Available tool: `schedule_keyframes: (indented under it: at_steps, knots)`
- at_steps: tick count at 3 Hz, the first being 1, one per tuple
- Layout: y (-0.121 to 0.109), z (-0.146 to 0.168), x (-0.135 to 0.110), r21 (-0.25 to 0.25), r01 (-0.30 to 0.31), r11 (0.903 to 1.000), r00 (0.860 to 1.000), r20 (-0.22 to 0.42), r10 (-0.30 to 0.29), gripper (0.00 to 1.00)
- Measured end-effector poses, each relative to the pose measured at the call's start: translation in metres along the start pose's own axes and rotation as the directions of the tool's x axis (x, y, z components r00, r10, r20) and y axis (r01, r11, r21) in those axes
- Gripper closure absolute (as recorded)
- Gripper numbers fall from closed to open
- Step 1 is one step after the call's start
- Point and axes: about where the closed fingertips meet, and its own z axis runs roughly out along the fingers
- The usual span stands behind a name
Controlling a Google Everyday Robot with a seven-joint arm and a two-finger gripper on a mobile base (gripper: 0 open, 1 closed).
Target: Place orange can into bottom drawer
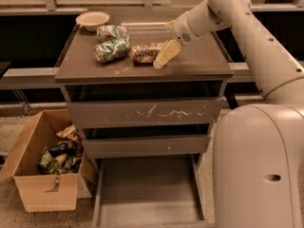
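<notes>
On the cabinet's surface [202,63], the gripper [166,55] sits close beside the lying orange can [144,53]; its state I cannot tell. The bottom drawer [147,196] stands open.

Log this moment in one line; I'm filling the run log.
gripper: beside orange can on cabinet top | orange can: lying on its side | bottom drawer: open

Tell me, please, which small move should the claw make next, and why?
Probably ease the claw a little further toward the orange can. The can lies on its side on the cabinet top, apparently not yet held, with the claw close beside it; the bottom drawer already stands open.
</notes>
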Motion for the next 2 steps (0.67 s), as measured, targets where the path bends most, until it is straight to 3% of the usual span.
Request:
schedule_keyframes:
  at_steps: [2]
  knots:
    - [-0.001,0.032,0.007,-0.025,-0.04,0.9989,0.999,-0.001,0.04,0.41]
